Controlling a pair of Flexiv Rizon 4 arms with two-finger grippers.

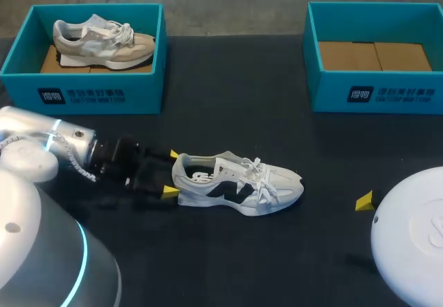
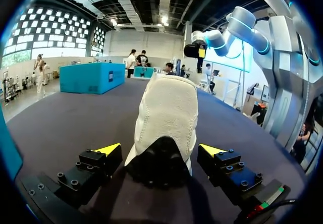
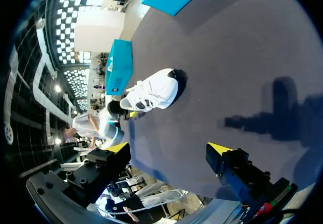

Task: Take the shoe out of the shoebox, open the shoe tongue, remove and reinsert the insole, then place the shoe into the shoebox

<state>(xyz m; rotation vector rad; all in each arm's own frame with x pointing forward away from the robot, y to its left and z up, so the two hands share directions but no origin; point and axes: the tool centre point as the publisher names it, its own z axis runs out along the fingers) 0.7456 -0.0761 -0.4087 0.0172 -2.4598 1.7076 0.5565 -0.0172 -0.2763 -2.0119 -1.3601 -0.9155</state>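
A white sneaker with dark side markings lies on its sole in the middle of the dark table, toe pointing right. My left gripper is at its heel, open, with a yellow tip on each side. In the left wrist view the heel sits between the fingers with a gap on both sides of my left gripper. My right gripper hangs open and empty at the table's right front, well away from the sneaker; only one of its yellow fingertips shows in the head view.
A teal shoebox at the back left holds a beige sneaker. A second teal shoebox at the back right shows only its cardboard bottom. Bare tabletop lies between the white sneaker and the right box.
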